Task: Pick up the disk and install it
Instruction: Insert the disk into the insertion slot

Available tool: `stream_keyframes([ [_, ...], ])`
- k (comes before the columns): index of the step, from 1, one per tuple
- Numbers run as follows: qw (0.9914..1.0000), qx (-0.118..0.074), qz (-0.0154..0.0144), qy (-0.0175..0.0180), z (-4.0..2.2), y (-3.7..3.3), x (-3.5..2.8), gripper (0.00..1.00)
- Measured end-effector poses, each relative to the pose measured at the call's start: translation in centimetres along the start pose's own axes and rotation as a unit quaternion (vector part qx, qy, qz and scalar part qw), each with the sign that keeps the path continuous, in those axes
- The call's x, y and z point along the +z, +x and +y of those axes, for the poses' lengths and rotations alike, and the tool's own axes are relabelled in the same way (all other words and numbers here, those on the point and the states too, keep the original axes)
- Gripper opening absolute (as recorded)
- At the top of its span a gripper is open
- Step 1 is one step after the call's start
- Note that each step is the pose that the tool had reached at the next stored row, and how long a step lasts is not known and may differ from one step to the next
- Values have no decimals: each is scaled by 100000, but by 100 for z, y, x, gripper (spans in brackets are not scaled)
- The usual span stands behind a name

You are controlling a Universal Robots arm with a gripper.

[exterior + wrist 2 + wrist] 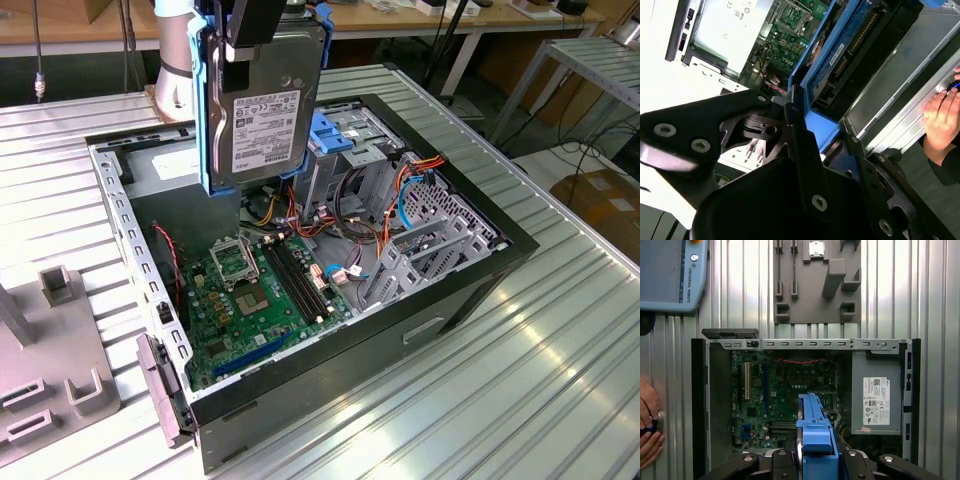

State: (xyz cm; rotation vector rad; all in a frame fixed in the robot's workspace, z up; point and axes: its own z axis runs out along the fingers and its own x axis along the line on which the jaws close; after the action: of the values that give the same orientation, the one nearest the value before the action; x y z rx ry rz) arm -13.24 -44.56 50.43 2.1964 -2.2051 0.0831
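Disk (265, 115): you have it off the table and in the air, standing on edge over the open computer case (480, 285). Its white label faces the exterior camera and the blue frame (207, 120) is clipped around its sides.

Gripper (255, 40): clamped on the top edge of the disk, black fingers pressed against both flat faces, the whole weight hanging from that grip.

Position: the lower edge of the disk hangs above the case interior, clear of the green motherboard (250, 300). The blue latch piece (330, 135) on the metal drive cage (365, 150) lies just beside the disk, on the exterior view's right. You cannot tell from these views whether frame and latch touch.

First wrist view: you look straight down the blue frame's edge into the case. The grey box with the white sticker (875, 395) sits in the case next to the frame's line.

Second wrist view: the disk's blue circuit-board face (850, 45) shows alongside the frame.

Surroundings: the case lies on a ribbed metal table (560, 380). A grey fixture plate (50, 360) rests beside the case, at the exterior view's left. A person's hand (940, 117) rests at the table, outside the case wall. A teach pendant (670, 275) lies on the table, apart from the case.
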Motion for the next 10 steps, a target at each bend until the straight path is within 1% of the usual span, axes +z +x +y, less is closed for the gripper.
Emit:
stream_keyframes([
  [7, 100000, -11, 23, 0, -2, 4, 1, 37],
  [9, 100000, -11, 87, 2, -33, 6, 2, 37],
  [10, 100000, -12, 145, 4, -75, 7, 3, 37],
])
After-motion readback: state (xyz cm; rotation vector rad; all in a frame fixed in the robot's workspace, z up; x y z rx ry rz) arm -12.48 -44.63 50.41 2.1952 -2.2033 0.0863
